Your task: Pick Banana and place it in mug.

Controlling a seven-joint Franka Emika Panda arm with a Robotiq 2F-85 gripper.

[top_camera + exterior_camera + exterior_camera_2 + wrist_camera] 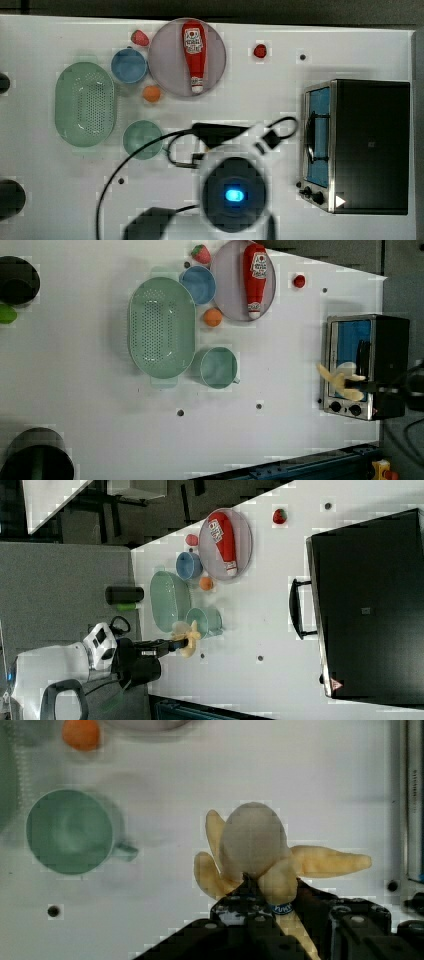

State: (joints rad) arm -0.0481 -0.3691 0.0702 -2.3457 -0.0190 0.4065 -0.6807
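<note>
Pincer (260, 892) clamped on banana (260, 855), bunch lifted off table, apart from mug (70, 831).

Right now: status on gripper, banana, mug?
Gripper shut on banana, lifted off table. Mug upright, empty, off to the side. Path clear.

Gripper: the black gripper (181, 643) on the white arm (60, 667) holds the pale yellow bunch of toy bananas (189, 641), lifted, beside the table's edge at the right view's left.
Mug: the round teal-green mug (204, 621) stands on the white table (260, 605), just beside the bananas.
Colander: the pale green oval colander (169, 600) lies along that same edge.
Plate: the grey round plate (245, 540) carries a red ketchup bottle (225, 539).
Oven: the black toaster oven (367, 605) fills the table's far side.
</note>
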